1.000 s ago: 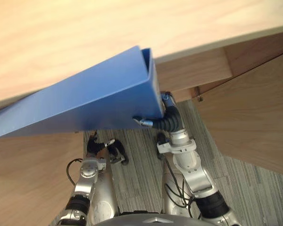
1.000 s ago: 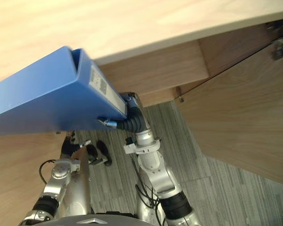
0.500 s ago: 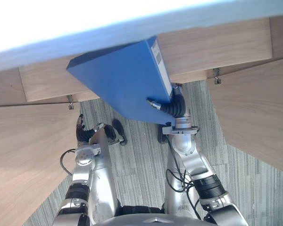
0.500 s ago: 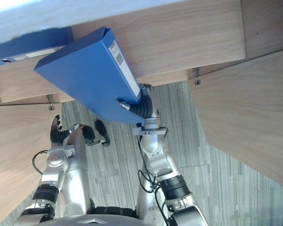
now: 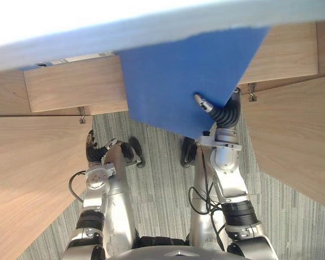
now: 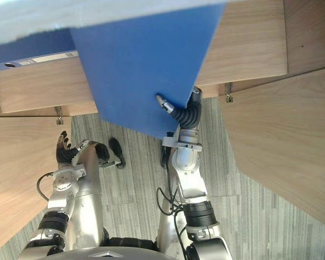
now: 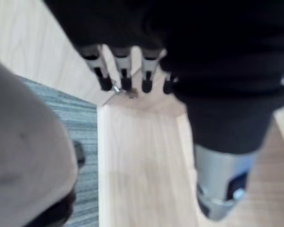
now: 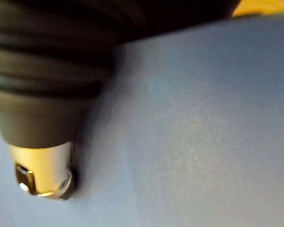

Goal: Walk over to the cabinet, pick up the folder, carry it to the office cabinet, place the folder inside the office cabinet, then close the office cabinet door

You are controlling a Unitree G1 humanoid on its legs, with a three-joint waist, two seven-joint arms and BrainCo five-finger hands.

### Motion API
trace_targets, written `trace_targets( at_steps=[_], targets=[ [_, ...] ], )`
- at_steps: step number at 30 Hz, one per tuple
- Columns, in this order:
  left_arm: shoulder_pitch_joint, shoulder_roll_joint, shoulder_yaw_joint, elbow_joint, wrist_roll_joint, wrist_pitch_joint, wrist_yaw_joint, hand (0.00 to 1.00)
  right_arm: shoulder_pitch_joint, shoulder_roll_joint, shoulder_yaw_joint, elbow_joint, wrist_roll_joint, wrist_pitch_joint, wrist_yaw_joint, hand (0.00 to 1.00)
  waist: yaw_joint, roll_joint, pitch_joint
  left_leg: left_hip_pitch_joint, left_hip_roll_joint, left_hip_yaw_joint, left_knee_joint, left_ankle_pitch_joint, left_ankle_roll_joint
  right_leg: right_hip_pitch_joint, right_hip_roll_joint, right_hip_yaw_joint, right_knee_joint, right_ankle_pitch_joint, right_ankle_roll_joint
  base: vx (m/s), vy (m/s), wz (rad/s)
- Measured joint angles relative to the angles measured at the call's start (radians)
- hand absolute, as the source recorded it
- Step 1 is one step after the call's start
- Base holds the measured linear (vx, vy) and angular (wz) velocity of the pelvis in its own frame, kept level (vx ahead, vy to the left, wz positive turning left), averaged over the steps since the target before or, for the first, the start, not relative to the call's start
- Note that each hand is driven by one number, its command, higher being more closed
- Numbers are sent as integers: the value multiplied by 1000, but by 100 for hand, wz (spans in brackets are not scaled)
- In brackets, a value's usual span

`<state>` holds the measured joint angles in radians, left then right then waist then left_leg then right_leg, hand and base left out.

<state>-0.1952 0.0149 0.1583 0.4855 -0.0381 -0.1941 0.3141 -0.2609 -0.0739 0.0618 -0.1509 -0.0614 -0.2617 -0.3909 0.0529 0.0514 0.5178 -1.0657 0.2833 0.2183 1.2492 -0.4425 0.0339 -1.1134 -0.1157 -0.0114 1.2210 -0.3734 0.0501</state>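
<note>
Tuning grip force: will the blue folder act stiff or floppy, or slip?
Probably stiff: the blue folder looks flat though the right hand grips only its edge. Its smooth cover might slip; held off-centre, it may swing.

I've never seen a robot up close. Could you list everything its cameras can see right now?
folder: one, blue, held up flat in front of the cabinet opening
second folder: one, darker blue with a pale label strip, lying inside the cabinet toward the robot's left
cabinet: one, light-brown wood with a pale top, straight ahead
doors: two, same wood, swung open on either side
carpet: grey, striped, covering the floor
right robot hand: gripping the folder's lower edge, thumb pressed on its face
left robot hand: hanging low beside the left door, fingers relaxed, holding nothing
</note>
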Motion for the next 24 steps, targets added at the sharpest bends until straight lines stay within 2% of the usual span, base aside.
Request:
trace_targets(
  at_steps=[9, 15, 18, 24],
  targets=[
    [7, 1, 30, -49, -20, 1, -1, 0, -16, 77, -30, 1, 208, -21, 10, 100, -1, 0, 0, -65, 15, -23, 99, -27, -10, -70, 6, 6, 104, -28, -10, -87, -59, -1],
    [0, 3, 38, -58, -24, 1, -1, 0, -68, 91, -31, 13, 314, -45, 13, 100, -1, 0, 0, -85, 25, -25, 129, -35, -19, -97, 17, 15, 130, -29, -8, -55, -49, -7],
    [-6, 3, 42, -73, -28, 1, -1, 0, -107, 96, -29, 51, 383, -60, 17, 100, 2, 0, 0, -108, 26, -24, 138, -34, -17, -123, 19, 18, 137, -25, -5, -50, -34, -4],
    [-32, 4, 77, -85, -44, 2, 1, 0, -240, 100, -22, 190, 574, -61, 36, 100, 12, 3, 2, -156, 49, -22, 194, -43, -11, -183, 37, 32, 183, -23, -4, -35, -26, -11]
  ],
)
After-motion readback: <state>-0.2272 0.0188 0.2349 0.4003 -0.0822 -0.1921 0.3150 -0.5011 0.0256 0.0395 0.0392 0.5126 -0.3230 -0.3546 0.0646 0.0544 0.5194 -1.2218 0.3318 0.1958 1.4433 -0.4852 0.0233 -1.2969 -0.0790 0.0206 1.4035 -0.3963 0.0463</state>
